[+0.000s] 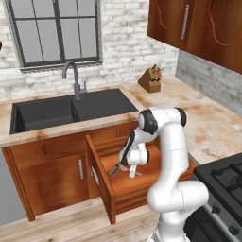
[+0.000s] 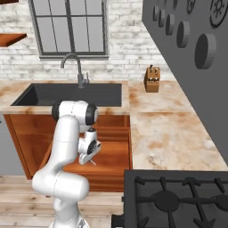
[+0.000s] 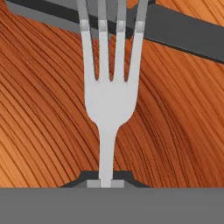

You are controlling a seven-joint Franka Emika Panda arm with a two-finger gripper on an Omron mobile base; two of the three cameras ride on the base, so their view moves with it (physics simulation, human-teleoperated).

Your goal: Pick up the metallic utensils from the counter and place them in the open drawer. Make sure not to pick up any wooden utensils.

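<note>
My gripper (image 1: 132,172) is down inside the open drawer (image 1: 101,176), shut on the handle of the slim silver fork (image 3: 109,105). In the hand view the fork's tines point away from the fingertips (image 3: 92,184), just above the drawer's wooden floor (image 3: 43,131). The black-handled knife (image 1: 114,169) lies on that floor to the gripper's left, and its dark handle (image 3: 183,30) crosses behind the tines. From the right base view the gripper (image 2: 87,159) hangs over the drawer (image 2: 113,156) with the fork (image 2: 92,162) sticking out below. The marbled counter (image 1: 208,118) is to the right. The wooden utensils are out of view.
A black sink (image 1: 56,113) with a grey faucet (image 1: 74,80) sits behind the drawer. A knife block (image 1: 151,79) stands in the counter's back corner. A black stove (image 2: 178,200) is at the near right. Wall cabinets (image 1: 198,28) hang above.
</note>
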